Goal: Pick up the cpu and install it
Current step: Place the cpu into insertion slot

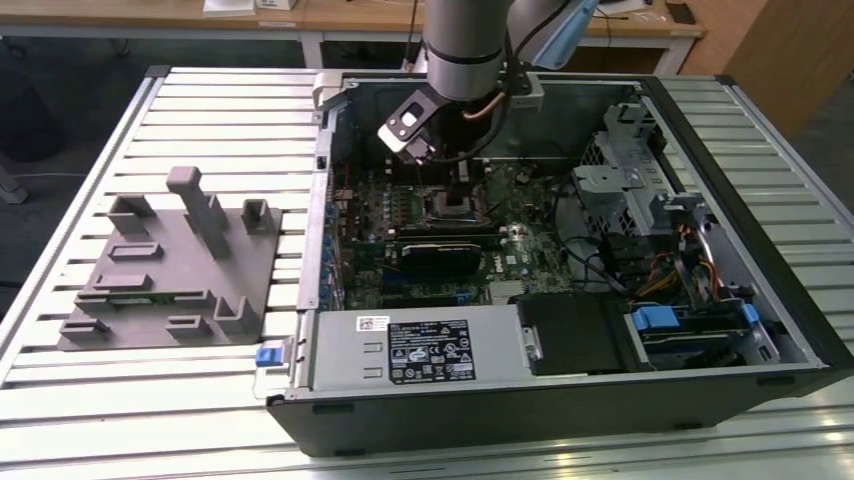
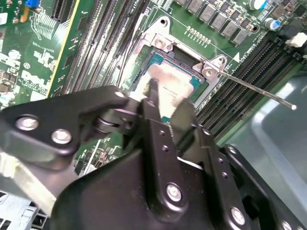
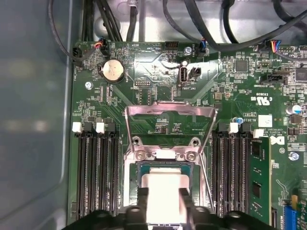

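- The cpu (image 3: 163,187) lay at the open socket (image 3: 129,182) on the motherboard (image 3: 144,72), with the load plate (image 3: 169,112) swung up.
- The end effector (image 3: 163,194) had its fingers (image 3: 143,206) partly open just above the cpu.
- It possibly was not fully seated; I could not tell.
- The arm (image 1: 467,50) reached into the computer case (image 1: 747,150) on the worktop (image 1: 200,110).

Load plate (image 3: 169,115) and memory slots (image 3: 98,177) around socket (image 3: 128,187)
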